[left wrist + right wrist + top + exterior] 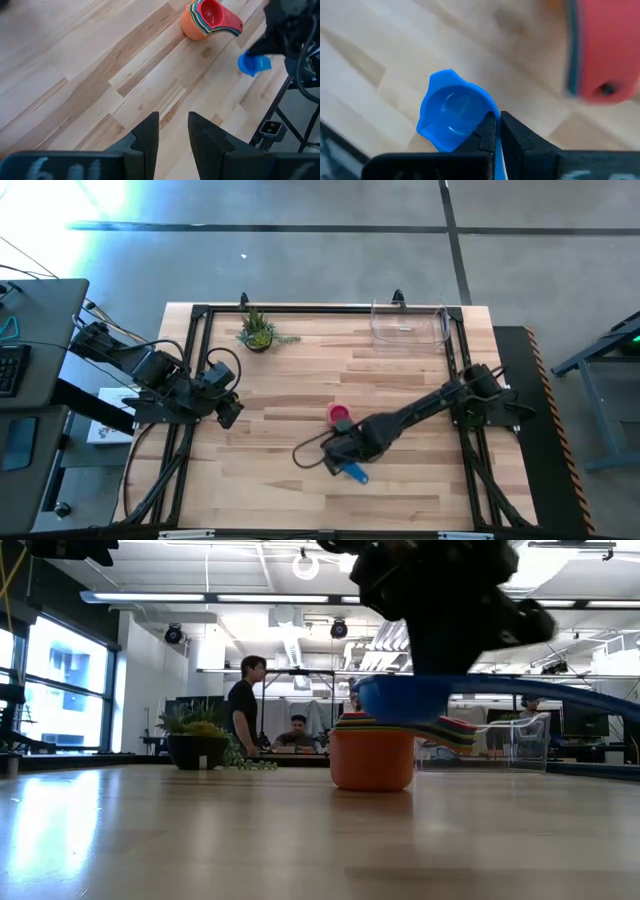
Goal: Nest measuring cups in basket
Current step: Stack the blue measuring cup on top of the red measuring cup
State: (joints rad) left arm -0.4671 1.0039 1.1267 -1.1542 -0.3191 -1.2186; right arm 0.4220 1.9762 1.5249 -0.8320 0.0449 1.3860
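Note:
My right gripper [347,460] is shut on the blue measuring cup [451,111], in front of the stack of nested cups [340,415]. The stack has an orange-red cup at the bottom [372,758] and a pink one on top [212,15], and it rests on its base on the table. The blue cup [400,700] hangs in the air near the height of the stack's rim. The clear basket [408,325] stands at the far right of the table. My left gripper [173,131] is open over bare wood at the table's left side [230,412]. My right gripper pinches the blue cup's flat handle [495,142] between its two fingers, right beside the bowl. It comes at it from above. The cup is lifted clear of the table, open side up, and its handle [545,695] runs about level.
A small potted green plant [258,332] stands near the far left corner. A black frame [195,315] borders the table. Bare wood lies between the stack and the basket. People [243,705] are in the room beyond the table.

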